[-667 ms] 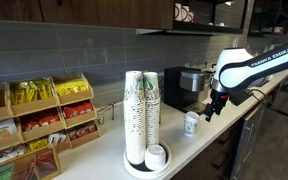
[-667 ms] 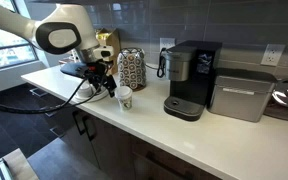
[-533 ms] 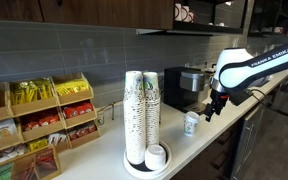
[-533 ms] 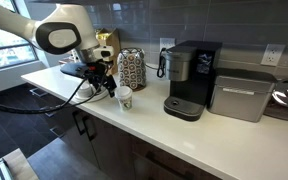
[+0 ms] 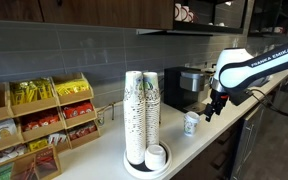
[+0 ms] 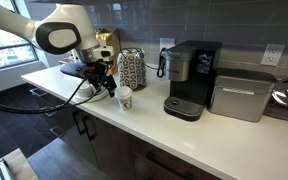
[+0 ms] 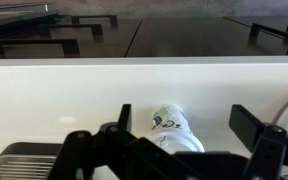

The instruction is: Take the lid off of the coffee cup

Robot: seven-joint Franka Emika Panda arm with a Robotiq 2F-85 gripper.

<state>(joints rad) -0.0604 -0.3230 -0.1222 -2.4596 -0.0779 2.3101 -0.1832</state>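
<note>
The small white coffee cup (image 5: 191, 124) with faint greenish print stands on the white counter near its front edge, with its white lid (image 5: 191, 115) on top. Both exterior views show it (image 6: 125, 98), lid (image 6: 125, 90) on. My gripper (image 5: 210, 108) hangs just beside the cup above lid height, apart from it (image 6: 106, 88). In the wrist view the cup (image 7: 172, 128) sits between my two spread fingers (image 7: 185, 113), which touch nothing. The gripper is open and empty.
Tall stacks of nested cups (image 5: 142, 110) and a pile of lids (image 5: 156, 156) stand on a tray. A black coffee machine (image 6: 189, 80) and a metal appliance (image 6: 242, 95) sit along the wall. A snack rack (image 5: 44, 115) is further along. The counter's front edge (image 6: 134, 125) is close.
</note>
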